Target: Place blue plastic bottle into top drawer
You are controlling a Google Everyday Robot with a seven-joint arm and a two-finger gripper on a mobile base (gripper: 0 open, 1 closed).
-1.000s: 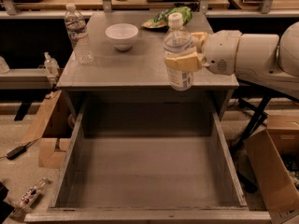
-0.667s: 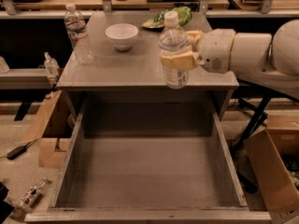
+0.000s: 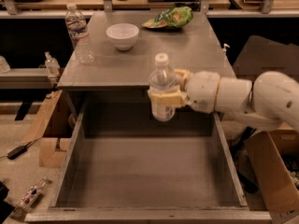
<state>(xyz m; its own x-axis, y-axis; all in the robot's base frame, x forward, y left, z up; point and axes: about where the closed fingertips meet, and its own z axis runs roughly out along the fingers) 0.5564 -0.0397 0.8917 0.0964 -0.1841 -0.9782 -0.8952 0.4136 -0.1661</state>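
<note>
Camera view: the gripper (image 3: 164, 98), clamped round the bottle (image 3: 162, 80), has sunk from above the drawer (image 3: 140, 176) back edge to over its rear, so lowering remains.

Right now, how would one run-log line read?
hand: over top drawer, shut on blue plastic bottle | bottle: upright | drawer: open, bottle not yet inside

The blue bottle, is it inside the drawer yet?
Not yet. The blue bottle is upright in the air, held by the claw, over the open top drawer.
</note>
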